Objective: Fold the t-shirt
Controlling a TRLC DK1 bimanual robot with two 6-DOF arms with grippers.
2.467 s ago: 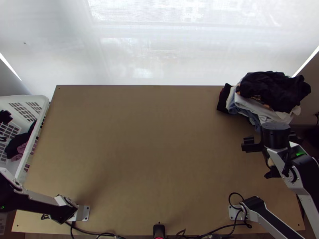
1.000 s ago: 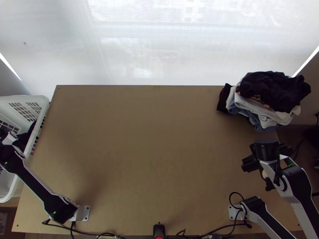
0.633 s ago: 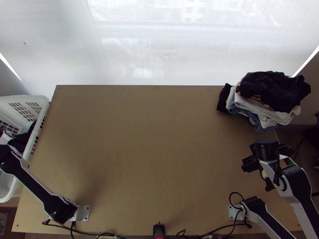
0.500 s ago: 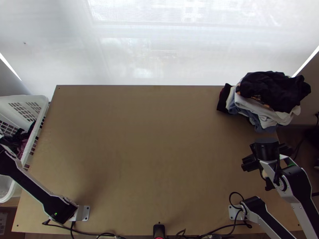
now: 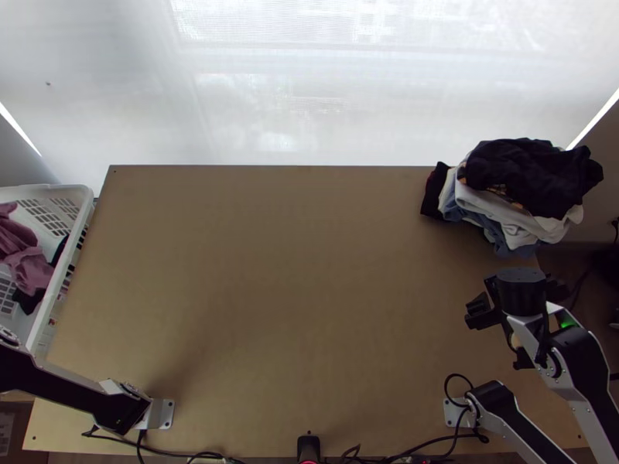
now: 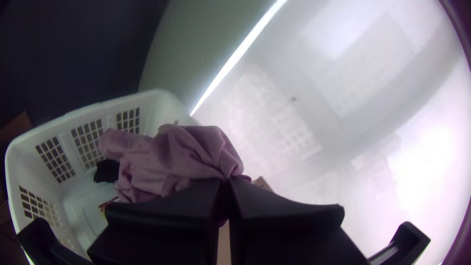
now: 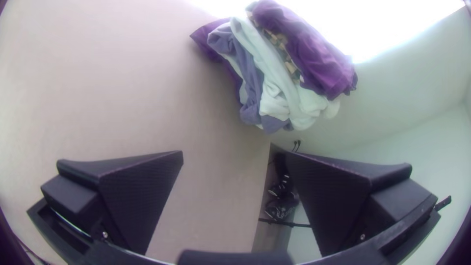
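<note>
Left pincer (image 6: 224,180) clamps pink garment (image 6: 176,157) over white basket (image 5: 66,267)

The left pincer is closed on a fold of the pink garment, which hangs bunched and creased at the white basket's opening, beside the desk (image 5: 294,271), with dark cloth (image 5: 29,300) below. The right pincer (image 5: 517,298) is wide open and empty over the desk's right side, near the heaped clothes (image 5: 534,178).

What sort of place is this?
Probably a laundry-folding workstation: a pile of clothes on a wooden table, a white basket beside it, and a robot hand gripping pink cloth.
</note>
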